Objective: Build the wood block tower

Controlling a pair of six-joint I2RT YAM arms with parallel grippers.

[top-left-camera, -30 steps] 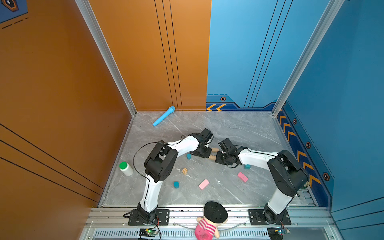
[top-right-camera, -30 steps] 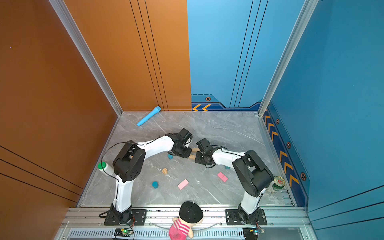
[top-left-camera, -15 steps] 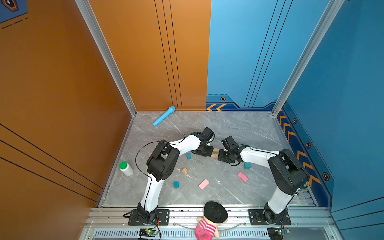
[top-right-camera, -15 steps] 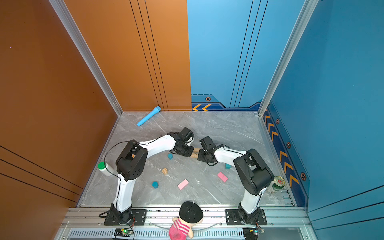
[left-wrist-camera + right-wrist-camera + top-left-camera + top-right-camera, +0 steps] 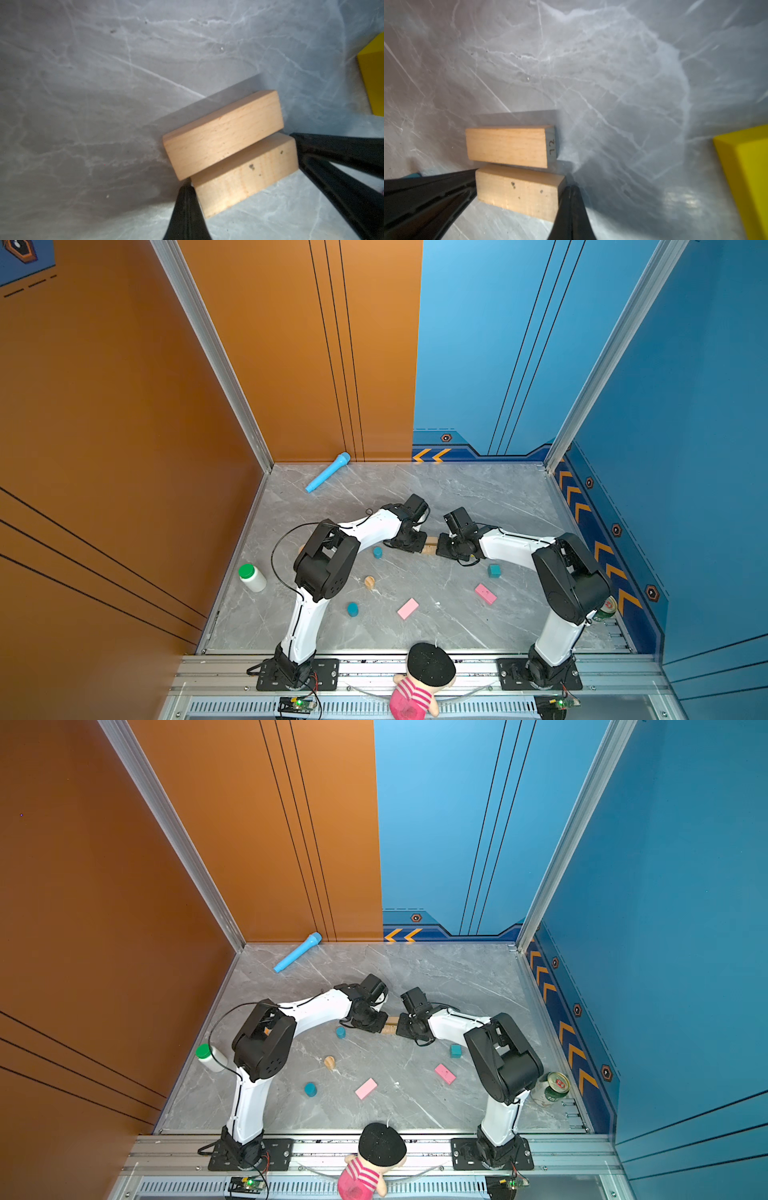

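Wood blocks (image 5: 430, 545) lie spread over the grey marbled bench (image 5: 478, 497), and no tower stands in either top view, so the build looks barely begun. Both white arms (image 5: 365, 531) reach to the middle of the bench, where the left tool (image 5: 420, 547) and the right tool (image 5: 440, 548) face each other across two tan bars. Each tool is clenched with nothing between its own jaws. In the wrist views the left tool (image 5: 186, 188) rests its tip against one end of the speckled tan bar (image 5: 245, 178), and the right tool (image 5: 572, 189) rests against the opposite end. That bar's long axis therefore runs along the line from tool to tool, and neither arm is nearer. The numbered tan bar (image 5: 508, 145) lies alongside it, long faces narrowly apart, slid a little out of line. I judge the coming move to be a nudge to square the pair; lifting either bar would need a tool released and turned across the short width. A yellow block (image 5: 745, 176) sits near but apart. Towards the arm bases lie two pink bars (image 5: 407, 608), a teal cube (image 5: 494, 571), two blue cylinders (image 5: 377, 552) and a tan cylinder (image 5: 369, 582).
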